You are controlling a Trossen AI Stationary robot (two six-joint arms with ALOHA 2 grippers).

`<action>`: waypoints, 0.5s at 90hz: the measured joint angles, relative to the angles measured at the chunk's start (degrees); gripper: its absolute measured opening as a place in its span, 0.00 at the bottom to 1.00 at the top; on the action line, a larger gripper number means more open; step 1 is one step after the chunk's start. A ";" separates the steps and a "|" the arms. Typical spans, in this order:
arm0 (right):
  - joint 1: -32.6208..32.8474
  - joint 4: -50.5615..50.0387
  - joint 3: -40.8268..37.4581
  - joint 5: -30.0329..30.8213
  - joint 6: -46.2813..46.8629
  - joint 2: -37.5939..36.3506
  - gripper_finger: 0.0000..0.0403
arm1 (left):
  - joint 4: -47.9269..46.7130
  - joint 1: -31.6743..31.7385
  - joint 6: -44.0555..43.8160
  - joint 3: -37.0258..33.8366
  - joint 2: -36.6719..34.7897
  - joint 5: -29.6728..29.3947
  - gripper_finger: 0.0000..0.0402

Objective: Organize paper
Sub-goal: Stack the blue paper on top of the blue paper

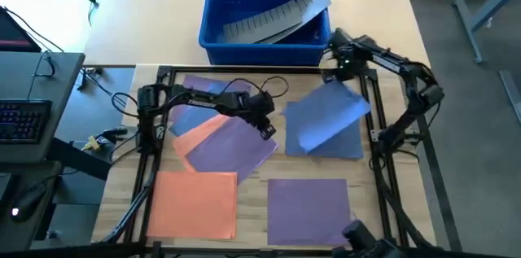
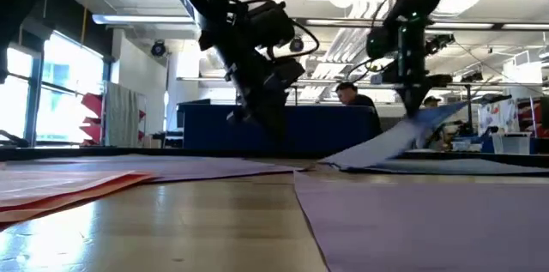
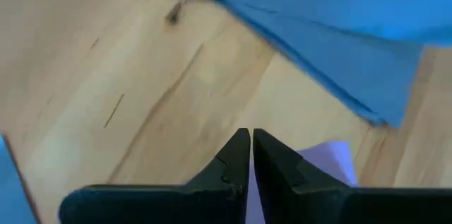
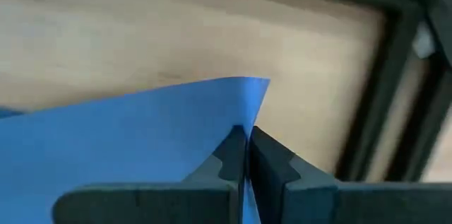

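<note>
Coloured paper sheets lie on the wooden table (image 1: 260, 168). My right gripper (image 1: 335, 79) is shut on a blue sheet (image 1: 326, 111) that lies over a second blue sheet (image 1: 346, 144) at the right. My left gripper (image 1: 266, 125) is shut above the far right corner of a purple sheet (image 1: 232, 148), which overlaps an orange sheet (image 1: 195, 132) and a blue sheet (image 1: 199, 95). A second orange sheet (image 1: 195, 201) and a second purple sheet (image 1: 308, 209) lie flat by the near edge. My left gripper has nothing between its two shut fingers, above the pale purple sheet's far right corner. The fingers come from above. The sheet lies on the pile. My right gripper pinches the blue sheet's far corner (image 4: 247, 104) between its two fingers, from above, pointing down. That corner is lifted (image 2: 412, 126), and the sheet slopes down from it with its near part (image 2: 352, 160) resting on the sheet below.
A blue plastic bin (image 1: 264, 38) with a grey ridged strip (image 1: 273, 18) stands at the far edge. A black frame (image 1: 383, 152) borders the work area. A keyboard (image 1: 20, 120) and cables lie off the left side. People sit beyond the table (image 2: 356, 100).
</note>
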 joint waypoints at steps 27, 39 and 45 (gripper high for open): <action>0.84 -10.58 -1.39 5.46 12.73 -8.52 0.00 | 3.05 -0.28 7.82 0.12 0.47 -1.14 0.00; 4.37 -12.55 -4.66 5.12 19.78 -10.40 0.00 | 5.50 -0.27 9.61 0.10 1.59 -0.87 0.00; 6.79 -14.01 -6.27 5.05 23.03 -11.08 0.00 | 6.54 -0.27 10.42 0.10 2.55 -0.68 0.00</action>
